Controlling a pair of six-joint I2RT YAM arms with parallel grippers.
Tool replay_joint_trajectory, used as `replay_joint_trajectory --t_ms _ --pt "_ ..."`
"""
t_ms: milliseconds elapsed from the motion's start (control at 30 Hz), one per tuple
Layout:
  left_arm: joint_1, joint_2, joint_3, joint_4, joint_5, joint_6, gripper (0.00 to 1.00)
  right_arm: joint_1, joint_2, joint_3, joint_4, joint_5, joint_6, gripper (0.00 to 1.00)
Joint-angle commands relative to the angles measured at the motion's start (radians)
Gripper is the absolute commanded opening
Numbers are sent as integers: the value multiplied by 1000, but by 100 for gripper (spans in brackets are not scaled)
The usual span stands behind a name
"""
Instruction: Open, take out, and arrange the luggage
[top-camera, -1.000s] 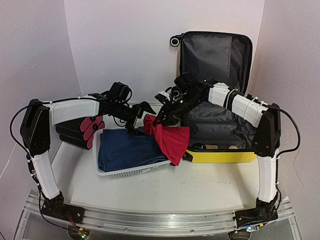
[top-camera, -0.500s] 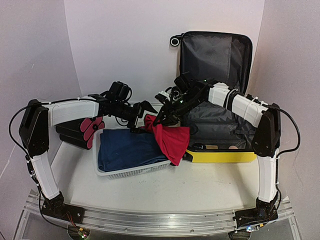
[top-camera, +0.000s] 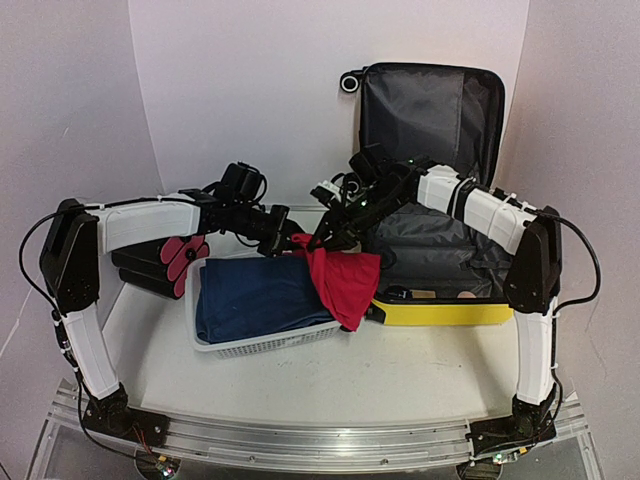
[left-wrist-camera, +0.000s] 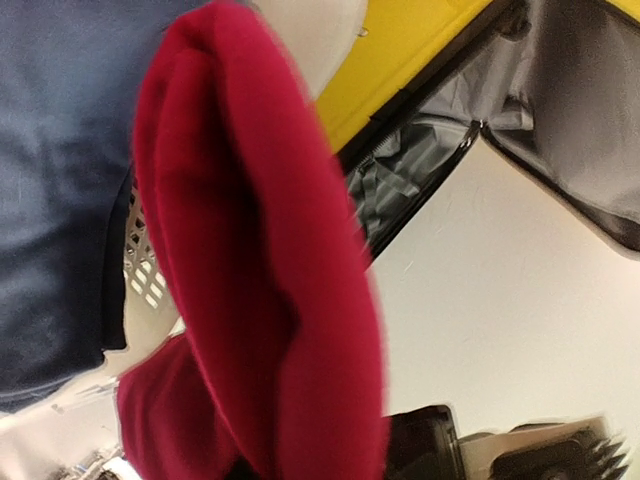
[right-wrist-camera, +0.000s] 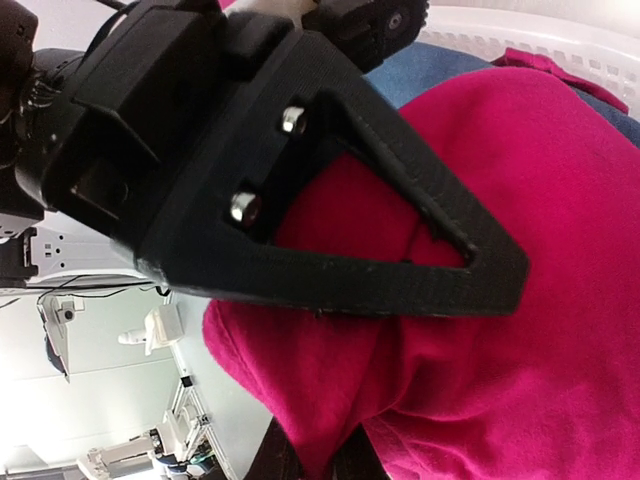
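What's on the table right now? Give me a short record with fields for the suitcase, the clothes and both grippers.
Suitcase: yellow hard-shell suitcase, open, lid upright
Basket: white mesh basket left of it, holding a blue garment
Held item: red cloth, hanging over the basket's right edge
Right arm: right gripper shut on the red cloth's top
Left arm: left gripper at the red cloth, grip unclear
Far left: black case with pink round ends

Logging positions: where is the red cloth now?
Top view, centre: the red cloth hangs over the basket rim, beside the suitcase, held by the right gripper.
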Motion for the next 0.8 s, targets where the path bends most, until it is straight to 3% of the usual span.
replay_joint_trajectory --t_ms 0,67,167,300,533,767 --pt "23 -61 35 41 -10 178 6 7 -53 0 -9 -11 -34 5" --pt "29 -76 25 38 -7 238 1 7 -72 -27 -14 4 -29 18" --pt "33 -96 37 -6 -10 362 0 3 -106 -53 -19 45 -2 46" --pt "33 -130 49 -95 -47 549 0 -29 -161 -85 -26 80 63 68" --pt "33 -202 -9 -169 -100 714 0 -161 -251 -167 -36 58 127 73" --pt "35 -268 -120 -198 -153 747 0 -191 -240 -173 -78 46 101 73"
